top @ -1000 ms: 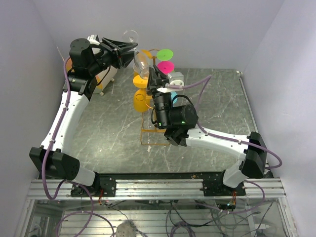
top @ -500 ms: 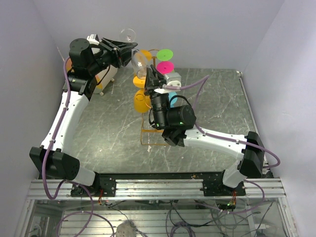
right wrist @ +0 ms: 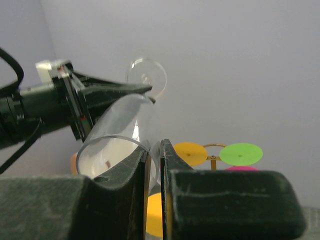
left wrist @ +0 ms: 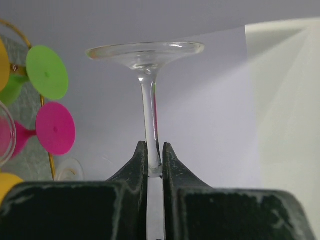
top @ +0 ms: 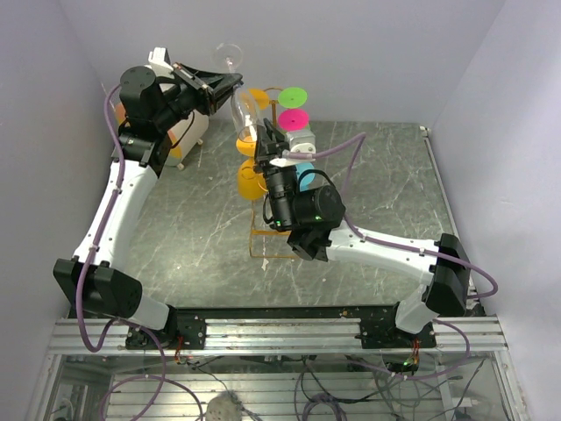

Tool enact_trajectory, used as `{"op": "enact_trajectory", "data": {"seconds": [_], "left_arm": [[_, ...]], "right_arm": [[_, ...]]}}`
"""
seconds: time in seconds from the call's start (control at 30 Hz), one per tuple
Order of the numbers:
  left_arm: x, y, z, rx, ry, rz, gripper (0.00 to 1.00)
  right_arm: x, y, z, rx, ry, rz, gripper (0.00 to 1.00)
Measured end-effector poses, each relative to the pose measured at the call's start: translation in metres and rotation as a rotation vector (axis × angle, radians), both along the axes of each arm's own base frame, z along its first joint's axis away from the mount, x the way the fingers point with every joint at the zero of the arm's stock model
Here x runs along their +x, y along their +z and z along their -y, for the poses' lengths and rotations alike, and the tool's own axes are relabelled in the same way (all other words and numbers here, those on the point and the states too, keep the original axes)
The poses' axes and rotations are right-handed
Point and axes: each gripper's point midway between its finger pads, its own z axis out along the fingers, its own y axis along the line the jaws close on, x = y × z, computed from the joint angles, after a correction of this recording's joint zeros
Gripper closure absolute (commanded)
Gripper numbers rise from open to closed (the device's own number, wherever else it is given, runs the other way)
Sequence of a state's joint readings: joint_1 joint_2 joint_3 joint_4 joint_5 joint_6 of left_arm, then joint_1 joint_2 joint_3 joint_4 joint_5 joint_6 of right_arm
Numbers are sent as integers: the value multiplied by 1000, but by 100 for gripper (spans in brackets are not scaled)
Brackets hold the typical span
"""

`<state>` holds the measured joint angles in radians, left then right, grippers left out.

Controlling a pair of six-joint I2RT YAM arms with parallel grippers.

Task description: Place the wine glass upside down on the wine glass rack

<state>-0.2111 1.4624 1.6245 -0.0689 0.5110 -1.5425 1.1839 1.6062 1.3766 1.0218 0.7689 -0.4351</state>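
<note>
A clear wine glass (top: 244,109) hangs in the air at the back, foot (left wrist: 145,50) uppermost and bowl mouth tilted down toward the right arm. My left gripper (top: 230,86) is shut on its stem (left wrist: 149,115); the jaws press the stem from both sides. My right gripper (top: 261,133) is shut on the rim of the bowl (right wrist: 120,125), one finger inside and one outside. The wine glass rack (top: 263,241), a golden wire frame, stands just behind and below, with its arched top (right wrist: 214,146) beyond the right fingers.
Coloured glasses hang on the rack: yellow (top: 252,180), green (top: 294,95), pink (top: 294,118) and cyan (top: 304,173). A white object (top: 188,132) stands at the back left, the pale box (top: 307,139) beside the rack is part of my right wrist. Walls close in on three sides.
The left jaws have closed onto the stem. The glass and the left gripper have risen a little. The right arm has edged slightly left, still gripping the rim.
</note>
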Motion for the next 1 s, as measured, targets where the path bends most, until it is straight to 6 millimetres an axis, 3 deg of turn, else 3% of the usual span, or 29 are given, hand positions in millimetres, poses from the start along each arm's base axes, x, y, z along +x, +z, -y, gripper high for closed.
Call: {"op": "enact_trajectory", "data": {"seconds": [0.27, 0.4, 0.5, 0.67, 0.8, 1.0], "left_arm": [[-13, 27, 4, 188, -33, 376, 93], [-24, 34, 8, 250, -66, 505, 93], [-33, 36, 9, 303, -85, 591, 93], [-45, 32, 10, 439, -113, 712, 93], [-57, 30, 6, 594, -143, 803, 93], [-82, 26, -14, 872, -165, 917, 93]], "right_arm": [[-7, -25, -9, -107, 72, 1, 99], [-14, -33, -13, -156, 123, 9, 71], [-21, -40, -23, -201, 195, 9, 57], [-36, -45, -31, -239, 287, 1, 23], [-44, -42, -26, -252, 330, -15, 14], [-62, -5, 11, -202, 357, -20, 0]]}}
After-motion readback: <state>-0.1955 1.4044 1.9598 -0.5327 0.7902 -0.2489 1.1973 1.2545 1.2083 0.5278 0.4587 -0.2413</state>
